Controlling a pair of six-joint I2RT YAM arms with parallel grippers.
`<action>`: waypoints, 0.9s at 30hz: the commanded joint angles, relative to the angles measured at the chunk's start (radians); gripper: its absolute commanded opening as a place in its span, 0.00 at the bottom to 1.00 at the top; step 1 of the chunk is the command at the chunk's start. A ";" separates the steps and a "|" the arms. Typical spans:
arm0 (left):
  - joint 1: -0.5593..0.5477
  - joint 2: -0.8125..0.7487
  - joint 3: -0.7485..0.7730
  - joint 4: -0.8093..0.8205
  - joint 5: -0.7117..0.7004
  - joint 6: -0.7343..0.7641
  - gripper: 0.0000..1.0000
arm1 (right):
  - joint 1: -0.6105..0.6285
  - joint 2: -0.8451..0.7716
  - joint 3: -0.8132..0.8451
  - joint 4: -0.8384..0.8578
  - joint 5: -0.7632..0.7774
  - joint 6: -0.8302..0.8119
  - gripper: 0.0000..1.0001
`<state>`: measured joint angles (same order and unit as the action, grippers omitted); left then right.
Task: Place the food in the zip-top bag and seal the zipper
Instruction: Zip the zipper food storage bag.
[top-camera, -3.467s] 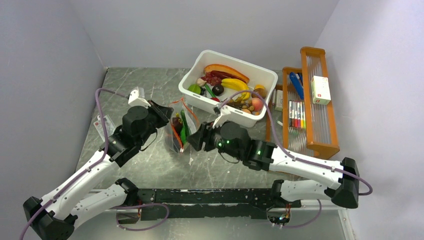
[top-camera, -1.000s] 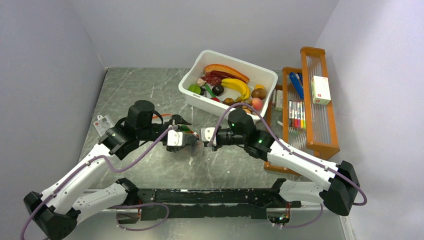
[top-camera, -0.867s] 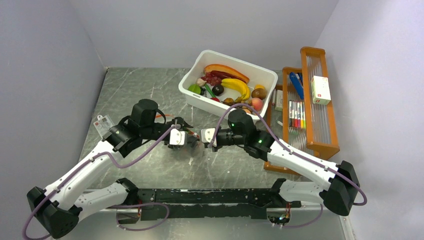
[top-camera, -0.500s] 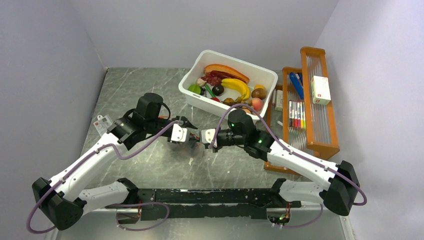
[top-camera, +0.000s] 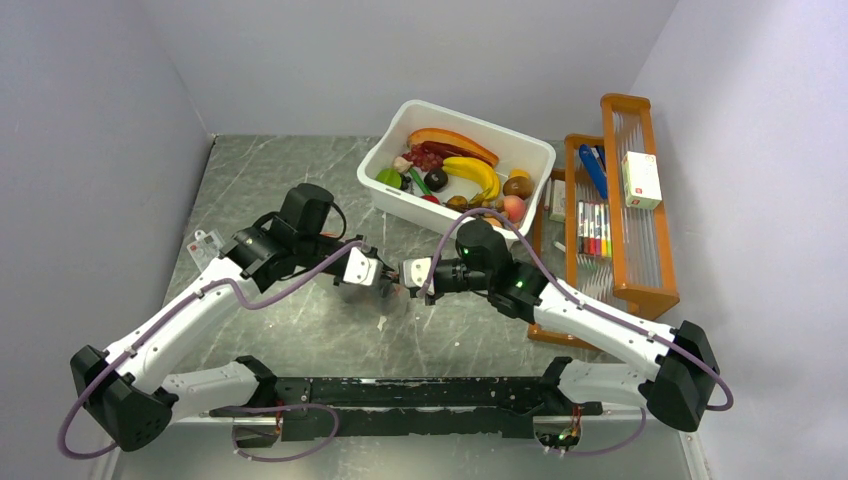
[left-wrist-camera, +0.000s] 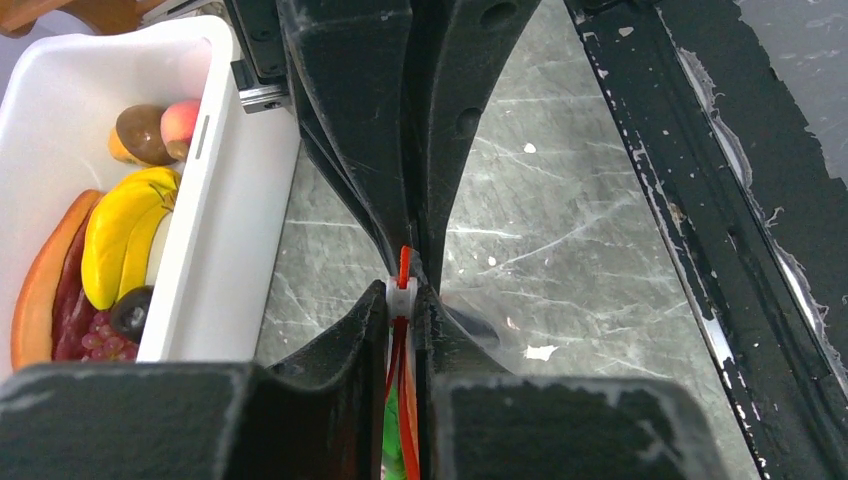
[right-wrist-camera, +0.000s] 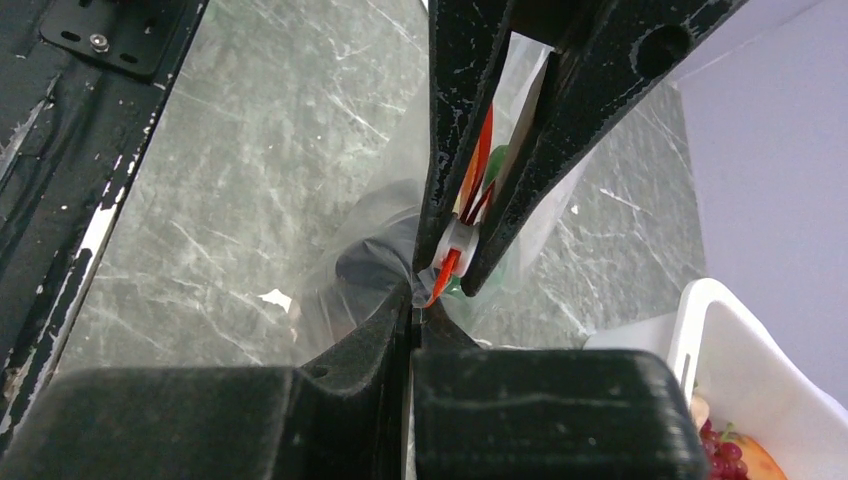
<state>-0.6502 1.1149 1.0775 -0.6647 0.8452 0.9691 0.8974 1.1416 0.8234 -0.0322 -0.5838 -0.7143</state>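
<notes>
The zip-top bag (right-wrist-camera: 368, 262) hangs clear and crinkly between both grippers, just above the table. Its orange-red zipper (left-wrist-camera: 404, 398) runs up between my left gripper's (left-wrist-camera: 401, 291) fingers, which are shut on the zipper's small white slider (left-wrist-camera: 401, 294). Green food (left-wrist-camera: 392, 438) shows inside the bag below the strip. My right gripper (right-wrist-camera: 414, 306) is shut on the bag's end by the zipper (right-wrist-camera: 481, 150), tip to tip with the left fingers (right-wrist-camera: 462, 110). In the top view the left gripper (top-camera: 378, 280) and right gripper (top-camera: 407, 279) meet mid-table, hiding most of the bag.
A white tub (top-camera: 478, 113) behind the grippers holds more toy food, including a banana (top-camera: 470, 170). An orange rack (top-camera: 628, 215) with marker pens (top-camera: 595, 230) and a small white box (top-camera: 640, 180) stands at right. A small tag (top-camera: 205, 245) lies at left.
My left gripper has moved a little right and to the front, toward the right gripper. The right gripper has come down a little and shut on the bag.
</notes>
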 joint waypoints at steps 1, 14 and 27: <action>0.004 0.000 0.045 -0.010 0.050 0.015 0.07 | -0.006 -0.006 -0.015 0.031 0.012 0.010 0.00; 0.004 -0.044 0.004 0.112 0.015 -0.087 0.07 | -0.005 -0.023 -0.100 0.238 0.054 0.179 0.38; 0.004 -0.051 -0.016 0.111 0.001 -0.092 0.07 | -0.006 0.035 -0.116 0.396 0.020 0.294 0.52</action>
<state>-0.6502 1.0824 1.0721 -0.5919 0.8352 0.8726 0.8955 1.1748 0.6956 0.3141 -0.5362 -0.4500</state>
